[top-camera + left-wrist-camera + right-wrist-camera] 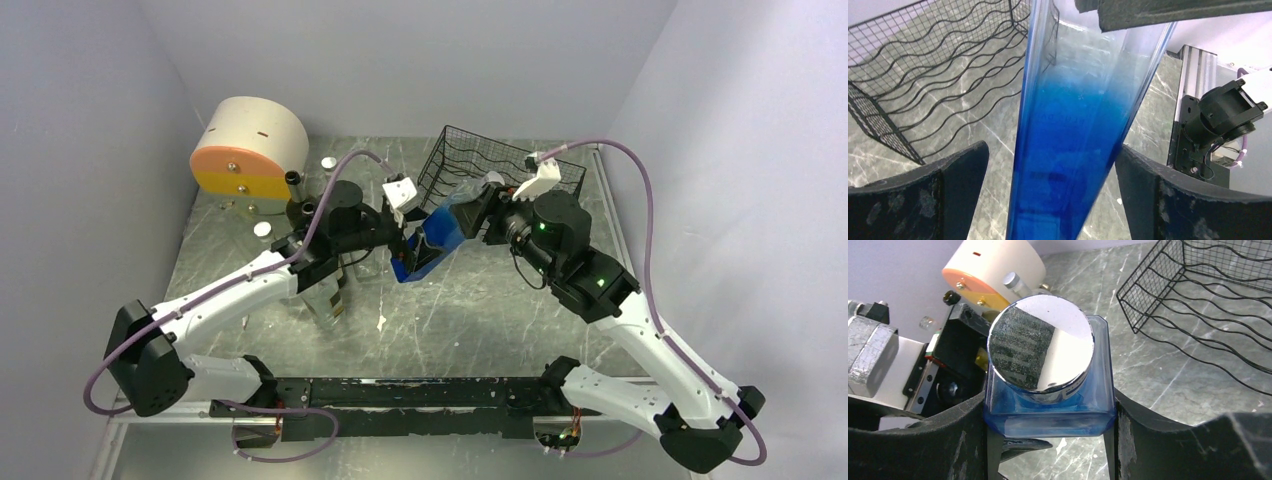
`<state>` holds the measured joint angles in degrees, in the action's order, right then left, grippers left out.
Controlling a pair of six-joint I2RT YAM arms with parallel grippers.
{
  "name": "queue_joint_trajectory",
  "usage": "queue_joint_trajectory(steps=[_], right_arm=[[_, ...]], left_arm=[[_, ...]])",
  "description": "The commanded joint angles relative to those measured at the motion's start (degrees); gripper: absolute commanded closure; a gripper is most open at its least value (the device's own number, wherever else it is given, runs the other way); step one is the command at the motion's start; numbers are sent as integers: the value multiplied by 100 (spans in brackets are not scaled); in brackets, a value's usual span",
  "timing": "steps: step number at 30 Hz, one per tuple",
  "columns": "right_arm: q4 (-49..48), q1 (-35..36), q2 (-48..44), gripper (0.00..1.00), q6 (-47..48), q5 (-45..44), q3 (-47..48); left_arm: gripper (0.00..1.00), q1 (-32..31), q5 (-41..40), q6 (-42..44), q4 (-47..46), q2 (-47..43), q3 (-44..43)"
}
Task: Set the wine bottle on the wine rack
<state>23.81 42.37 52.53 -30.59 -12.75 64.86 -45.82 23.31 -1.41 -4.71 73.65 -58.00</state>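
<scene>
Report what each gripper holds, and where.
Right gripper clamps the wine bottle at its shoulder, below the silver cap. Left gripper holds nothing, open around it.

Pale lavender-white walls (400, 60) on three sides of a grey marble-patterned table (480, 320), under soft even light.

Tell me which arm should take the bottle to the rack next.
Right. The right gripper is clamped on the wine bottle below its silver cap, and the wine rack sits on that arm's side. The left gripper stands open, only straddling the bottle's body.
</scene>
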Motion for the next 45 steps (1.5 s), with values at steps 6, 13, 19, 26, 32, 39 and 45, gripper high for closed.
queue_joint_trajectory(steps=[6, 13, 19, 26, 32, 39, 45], right_arm=[[-1234, -13, -312, 59, -274, 390, 408], [-1236, -10, -319, 58, -561, 476, 345], [-1168, -16, -318, 54, -523, 642, 349], [156, -18, -45, 15, 57, 966, 909], [1109, -17, -409, 12, 145, 308, 1362], [1529, -10, -689, 9, 77, -489, 1806], [2162, -17, -307, 9, 253, -263, 2284]], left_arm=[[7, -232, 381, 614, -675, 214, -68], [11, -304, 18, 862, -887, 109, 38], [63, -307, -105, 920, -1010, 111, 47], [93, -307, -402, 1848, -777, 142, -438], [93, -304, -405, 3527, -626, 130, -764], [93, -304, -381, 5030, -950, 308, -1130], [93, -405, -410, 6736, -646, 403, -1206]])
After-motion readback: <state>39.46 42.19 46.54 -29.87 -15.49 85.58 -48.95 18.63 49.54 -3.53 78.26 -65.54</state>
